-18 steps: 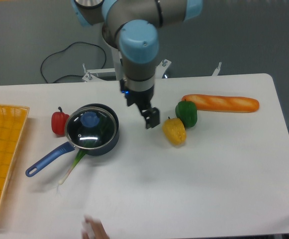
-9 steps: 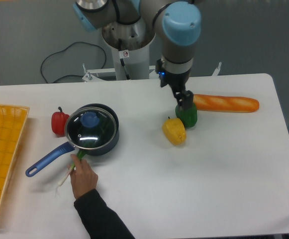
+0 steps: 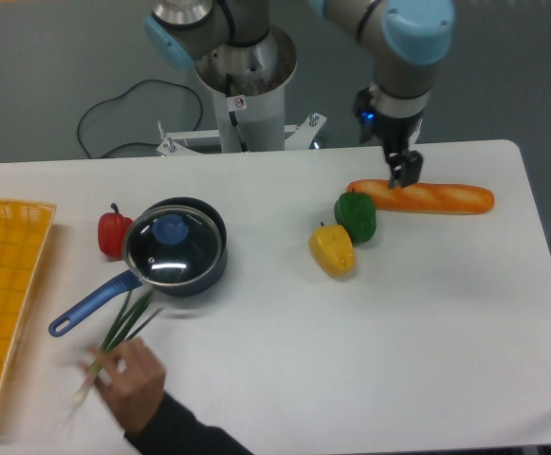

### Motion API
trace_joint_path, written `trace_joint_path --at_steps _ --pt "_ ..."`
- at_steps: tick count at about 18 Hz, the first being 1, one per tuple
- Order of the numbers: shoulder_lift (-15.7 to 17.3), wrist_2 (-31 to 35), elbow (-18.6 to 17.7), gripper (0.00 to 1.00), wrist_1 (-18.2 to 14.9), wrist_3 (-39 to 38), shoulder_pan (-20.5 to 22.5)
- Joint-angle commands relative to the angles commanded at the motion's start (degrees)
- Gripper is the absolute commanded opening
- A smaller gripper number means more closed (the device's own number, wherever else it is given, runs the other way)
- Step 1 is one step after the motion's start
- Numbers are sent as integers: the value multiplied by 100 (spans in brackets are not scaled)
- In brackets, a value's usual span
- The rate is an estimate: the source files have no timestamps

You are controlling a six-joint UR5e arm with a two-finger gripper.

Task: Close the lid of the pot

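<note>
Finding one: the gripper (image 3: 405,171) has travelled right across the table. A second ago it hung just right of the pot; half a second ago it stood over the green pepper (image 3: 356,215); it now hangs at the far right, above the left end of the baguette (image 3: 421,196). Its fingers appear drawn close together with nothing between them, though at this scale the exact gap cannot be confirmed.

Finding two: the pot (image 3: 174,252) sits left of centre, its blue handle running toward the near left. The pot lid (image 3: 173,247) rests on top of it, blue knob uppermost, set slightly toward the near left so that a crescent of the pot's far rim shows. That offset is the same in all three pictures; the lid has not shifted.

Finding three: a person's hand (image 3: 128,374) has entered at the near left and is pulling the green onion (image 3: 123,326) out from beside the pot (half a second ago the hand was right at the pot's near edge; now it is well clear, and the stalk lies mostly free of the pan).

Other items unchanged: red pepper (image 3: 114,231) just left of the pot, yellow pepper (image 3: 333,249) near the green one, yellow basket (image 3: 5,284) at the left edge.

Assessment: the lid is on, the arm has withdrawn, and the task looks complete or very nearly so. Whether the small offset counts as fully seated cannot be judged from here.
</note>
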Motion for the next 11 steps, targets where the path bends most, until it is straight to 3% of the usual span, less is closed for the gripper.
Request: trace_joint_path --at_steps 3,8,11 --pt "-18 -18 9 100 -9 1 107" --pt "-44 -18 140 100 18 1 -69" --pt "-53 -62 360 100 0 -25 -96"
